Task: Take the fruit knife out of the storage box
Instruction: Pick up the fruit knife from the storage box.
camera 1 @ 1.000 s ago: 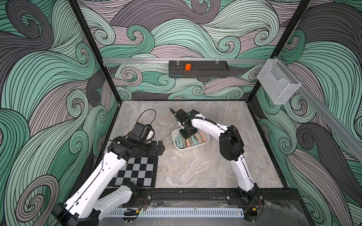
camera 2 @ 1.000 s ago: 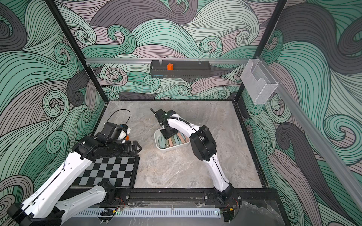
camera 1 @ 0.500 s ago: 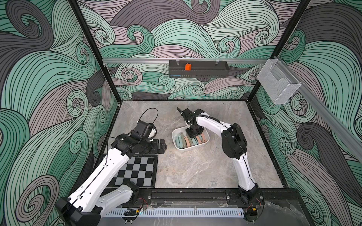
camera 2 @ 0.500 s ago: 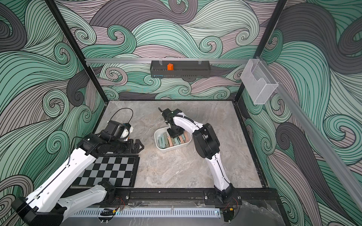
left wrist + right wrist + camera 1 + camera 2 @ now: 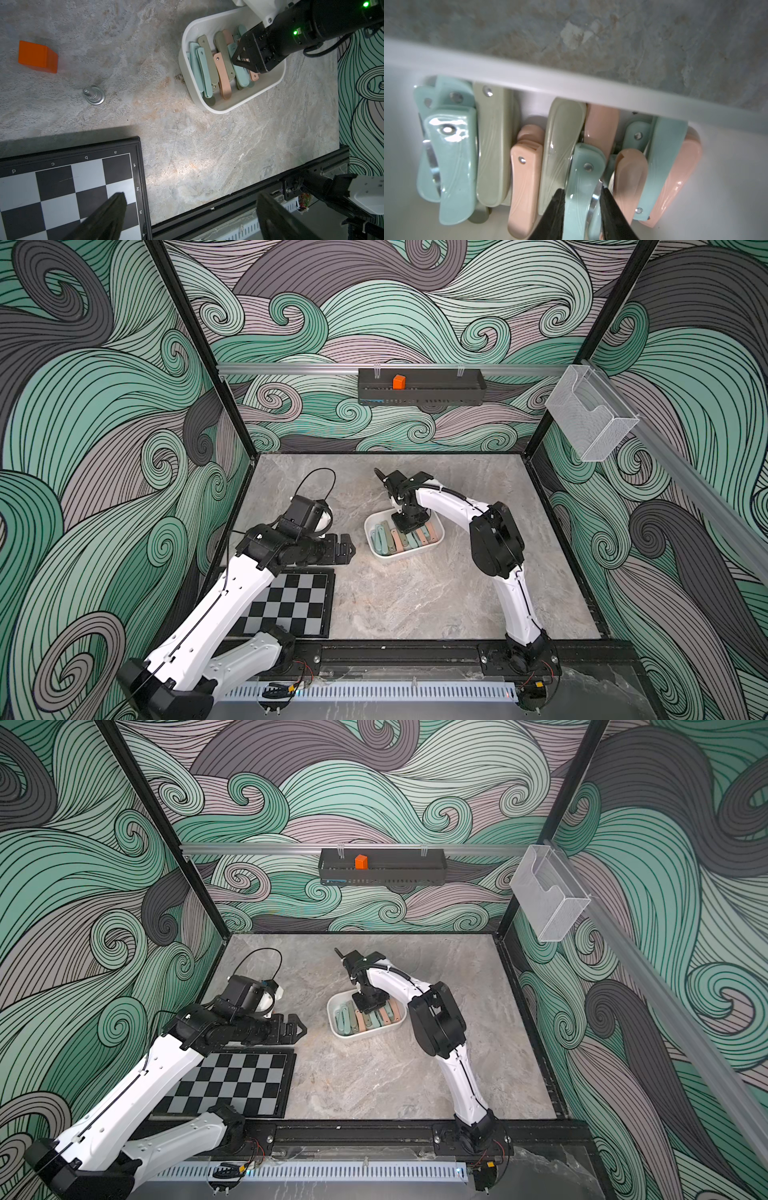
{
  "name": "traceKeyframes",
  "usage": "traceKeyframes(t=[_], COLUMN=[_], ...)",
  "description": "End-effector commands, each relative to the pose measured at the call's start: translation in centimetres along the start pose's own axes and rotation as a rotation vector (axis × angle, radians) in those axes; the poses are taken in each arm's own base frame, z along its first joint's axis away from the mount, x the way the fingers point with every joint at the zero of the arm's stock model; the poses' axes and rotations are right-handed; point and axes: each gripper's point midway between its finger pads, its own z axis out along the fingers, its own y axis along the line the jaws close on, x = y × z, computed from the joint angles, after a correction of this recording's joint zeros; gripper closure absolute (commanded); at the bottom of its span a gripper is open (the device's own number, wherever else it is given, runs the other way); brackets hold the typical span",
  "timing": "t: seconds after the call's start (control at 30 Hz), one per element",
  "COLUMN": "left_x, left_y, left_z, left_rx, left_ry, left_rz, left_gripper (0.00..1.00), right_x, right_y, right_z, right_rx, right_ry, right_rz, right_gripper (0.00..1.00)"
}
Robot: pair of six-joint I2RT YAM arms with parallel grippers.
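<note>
pose: right arm (image 5: 446, 502) wrist-down; right end effector (image 5: 582, 189): straddling fruit knife (image 5: 584, 164)

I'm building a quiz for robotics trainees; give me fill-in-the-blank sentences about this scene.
The fingers of the right hand straddle a ____ fruit knife inside the storage box.
The left hand hovers with its jaws ____.
The black wall tray holds one ____ cube.
Missing words: teal; open; orange.
</note>
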Motion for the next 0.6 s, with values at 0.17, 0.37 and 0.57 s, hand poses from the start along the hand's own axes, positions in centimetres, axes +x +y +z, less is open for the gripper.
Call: traceKeyframes(t=[0.17, 0.37, 0.57], left_x=[0.4, 0.4, 0.6], left_y=[0.1, 0.1, 0.2], left_z=[0.7, 0.8, 0.8], left_rx=[0.008, 0.009, 0.008], left_ry=[0.019, 0.022, 0.026], left_rz=[-0.023, -0.027, -0.028], left_gripper=[0.01, 0.01, 0.01], right_x=[0.7, 1.3, 1.5], right_y=[0.7, 0.9, 1.0], right_z=[0.6, 1.7, 2.2], right_rx=[-0.024, -0.038, -0.044], right_ry=[0.029, 0.063, 0.08], right_rz=[-0.012, -0.01, -0.013], right_gripper=[0.65, 0.61, 0.66])
